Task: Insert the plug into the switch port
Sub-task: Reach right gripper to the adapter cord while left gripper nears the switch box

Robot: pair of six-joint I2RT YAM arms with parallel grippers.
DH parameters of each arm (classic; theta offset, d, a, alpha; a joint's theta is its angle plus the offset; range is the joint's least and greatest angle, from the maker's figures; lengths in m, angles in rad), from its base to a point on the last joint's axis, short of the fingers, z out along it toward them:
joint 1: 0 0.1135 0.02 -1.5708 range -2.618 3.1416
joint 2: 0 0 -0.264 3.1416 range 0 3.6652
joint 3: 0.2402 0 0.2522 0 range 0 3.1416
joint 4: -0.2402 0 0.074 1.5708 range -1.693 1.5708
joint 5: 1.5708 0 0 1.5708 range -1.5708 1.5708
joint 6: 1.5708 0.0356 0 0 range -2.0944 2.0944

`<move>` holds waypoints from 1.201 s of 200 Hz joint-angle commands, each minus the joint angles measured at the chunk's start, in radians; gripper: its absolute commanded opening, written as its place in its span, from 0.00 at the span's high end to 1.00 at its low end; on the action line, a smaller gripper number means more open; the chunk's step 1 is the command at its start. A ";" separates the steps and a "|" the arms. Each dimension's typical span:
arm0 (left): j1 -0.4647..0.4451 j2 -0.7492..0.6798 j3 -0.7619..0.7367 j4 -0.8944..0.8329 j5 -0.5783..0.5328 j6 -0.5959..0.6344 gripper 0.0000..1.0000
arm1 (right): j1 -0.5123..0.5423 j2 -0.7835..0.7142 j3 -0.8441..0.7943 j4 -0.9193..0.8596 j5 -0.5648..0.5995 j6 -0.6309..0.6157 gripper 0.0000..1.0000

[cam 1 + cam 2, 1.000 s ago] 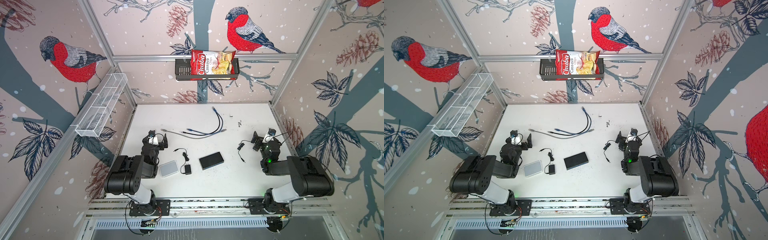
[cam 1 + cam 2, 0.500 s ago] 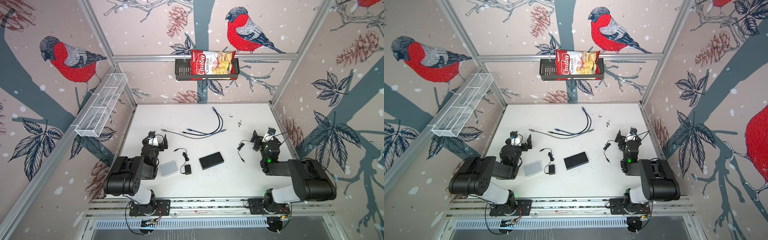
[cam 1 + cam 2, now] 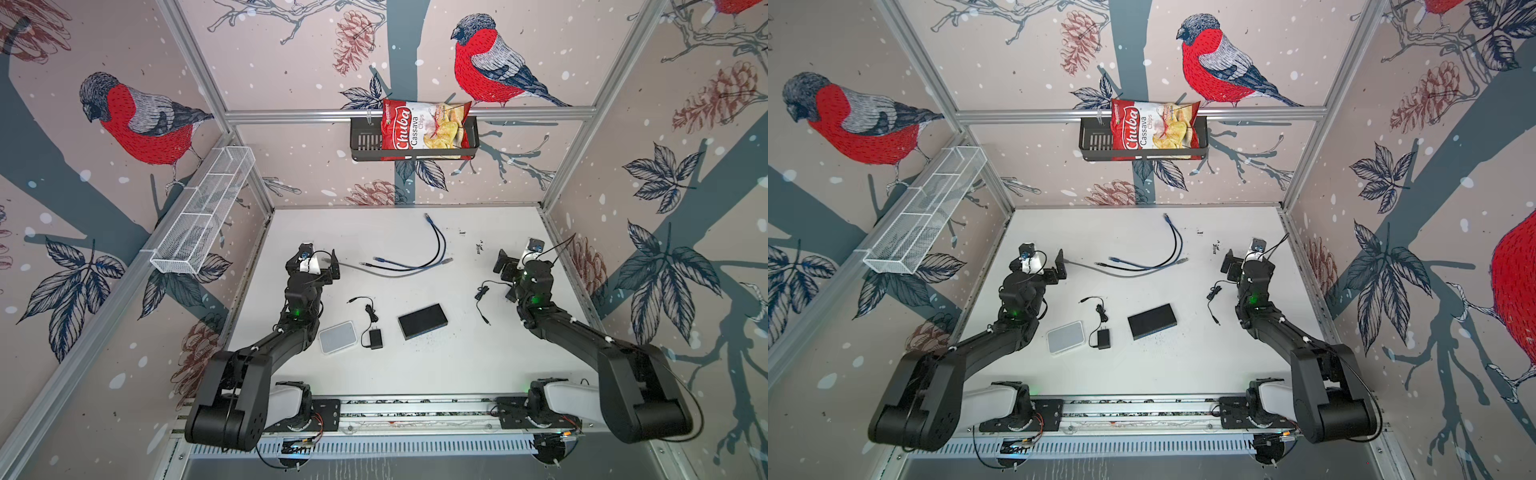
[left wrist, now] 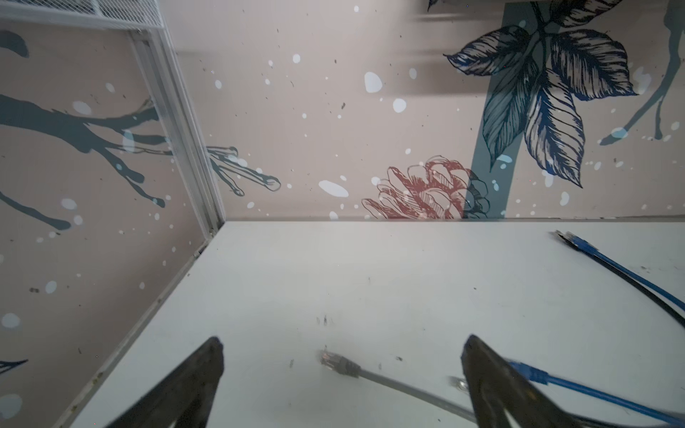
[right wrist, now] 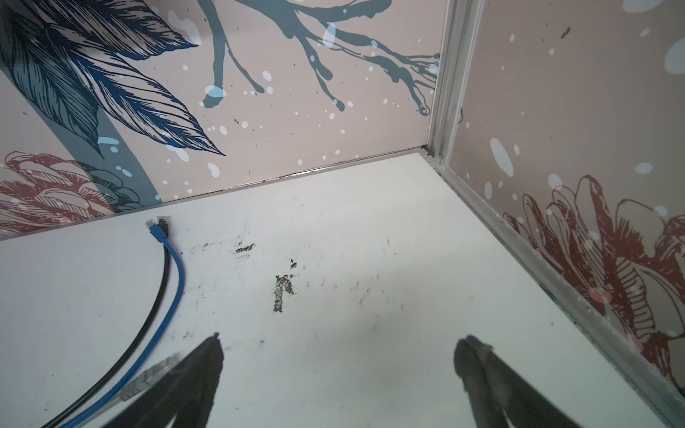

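The plug (image 4: 335, 363), a clear network connector with a grey boot on a grey cable (image 4: 407, 389), lay flat on the white counter (image 3: 436, 374) close to its left edge, about midway between front and back. The black switch (image 3: 422, 321), a flat rectangular box, sat well apart from it near the counter's middle, a little toward the front edge; its ports could not be made out. A white box (image 3: 338, 337) lay nearer the left edge, with a black power adapter (image 3: 374, 338) between the two. The left end effector (image 4: 343, 344) was spread wide and gripped nothing, the plug lying on the counter well below its raised fingers. The right end effector (image 5: 341, 341) was equally wide and empty-handed over scuffed counter toward the back right corner. On the back wall a black basket (image 3: 365, 143) held a red chips bag (image 3: 424, 126); a white mesh tray (image 3: 199, 216), divided into compartments, hung on the left wall.
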 commanded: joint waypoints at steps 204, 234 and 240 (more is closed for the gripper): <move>-0.584 0.174 0.184 -0.365 -0.091 -0.308 0.01 | 0.280 0.060 0.088 -0.786 -0.107 0.400 0.36; -0.584 0.212 0.190 -0.306 -0.074 -0.343 0.01 | 0.307 0.092 0.094 -0.808 -0.103 0.401 0.46; -0.584 0.217 0.188 -0.287 -0.055 -0.337 0.02 | 0.313 0.096 0.094 -0.814 -0.100 0.403 0.47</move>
